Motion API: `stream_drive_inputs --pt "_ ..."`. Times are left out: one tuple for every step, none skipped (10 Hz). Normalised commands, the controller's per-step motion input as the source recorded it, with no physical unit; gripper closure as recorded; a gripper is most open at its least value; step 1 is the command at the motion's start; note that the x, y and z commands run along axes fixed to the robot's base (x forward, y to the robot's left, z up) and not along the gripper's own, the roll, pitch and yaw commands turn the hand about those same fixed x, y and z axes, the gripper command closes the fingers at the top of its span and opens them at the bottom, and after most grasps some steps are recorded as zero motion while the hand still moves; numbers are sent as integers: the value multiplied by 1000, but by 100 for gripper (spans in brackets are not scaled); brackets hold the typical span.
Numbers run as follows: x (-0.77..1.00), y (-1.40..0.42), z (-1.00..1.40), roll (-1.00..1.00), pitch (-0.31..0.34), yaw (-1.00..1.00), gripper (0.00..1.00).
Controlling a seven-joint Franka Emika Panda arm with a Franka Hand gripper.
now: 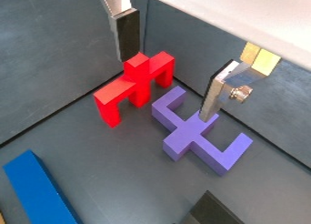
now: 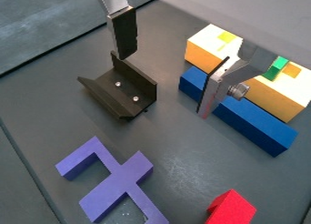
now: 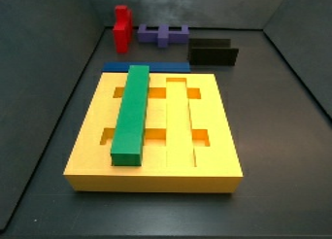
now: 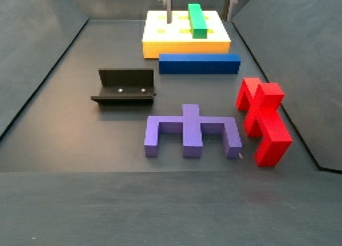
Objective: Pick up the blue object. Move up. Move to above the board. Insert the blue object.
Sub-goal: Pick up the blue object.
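in a wrist view the gripper [image 1: 180, 68] is seen with its fingers [image 1: 125, 32] spread wide and nothing between them, hanging over the red piece [image 1: 134, 85] and the purple piece [image 1: 195, 130]; only an end of the blue bar [image 1: 42, 191] is caught at the frame edge.

in a wrist view the gripper [image 2: 170, 68] is shown above the floor between the fixture [image 2: 119, 90] and the blue bar [image 2: 237, 112], which lies flat, close to the side of the board [image 2: 210, 45] — a narrow gap hidden from the former camera.

in a side view the green bar [image 3: 134, 112] is seen seated in the board [image 3: 155, 175], the blue bar [image 3: 124, 66] just behind; no gripper is visible.

in a side view the blue bar [image 4: 199, 63] is seen whole, close to the board [image 4: 171, 47]. a likely risk is judged here: with only a narrow gap on that side, a finger could land on the board's edge, and the bar could be knocked askew or gripped off-centre and tilt when lifted.
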Motion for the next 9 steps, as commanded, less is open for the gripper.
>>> stream_drive_inputs --pt "0 0 -66 0 0 0 0" --pt "3 0 -94 0 0 0 0" --pt "0 -209 -189 0 -51 -86 0" --pt "0 -543 -349 87 -103 -151 0" --pt "0 -694 -420 126 -84 -114 0" --pt "0 -757 -406 120 -97 -26 0" --pt "109 -720 -354 89 -11 -31 0" --pt "0 -591 -317 57 -34 -163 0" --pt "-57 -371 -166 0 -47 -580 0"
